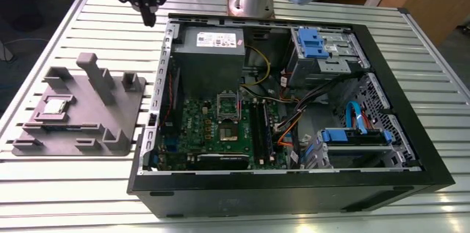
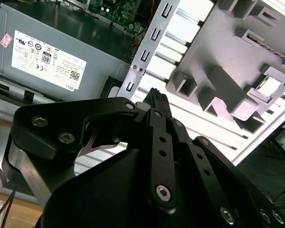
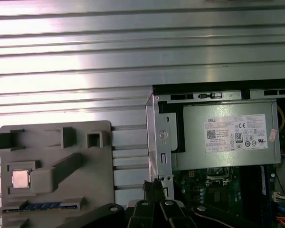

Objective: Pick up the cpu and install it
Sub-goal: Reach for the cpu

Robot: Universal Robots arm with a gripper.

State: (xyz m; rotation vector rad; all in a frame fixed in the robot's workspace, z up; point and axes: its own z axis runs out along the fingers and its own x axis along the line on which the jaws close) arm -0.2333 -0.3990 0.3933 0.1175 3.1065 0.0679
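Note:
The cpu is a small silver square chip lying flat in a recess of the grey plastic fixture, on the exterior view's left. Both wrist views show the cpu in that same recess. My gripper hangs high above the table, beyond the fixture and beside the case's far left corner. Its black fingers meet at the tips, shut with nothing between them. The dark square socket sits on the green motherboard inside the open computer case.
A grey power supply fills the case's far left corner, with blue drive brackets and loose cables on the exterior view's right. The case wall rises between fixture and motherboard. Tall fixture posts stand near the cpu. The slatted metal table lies around.

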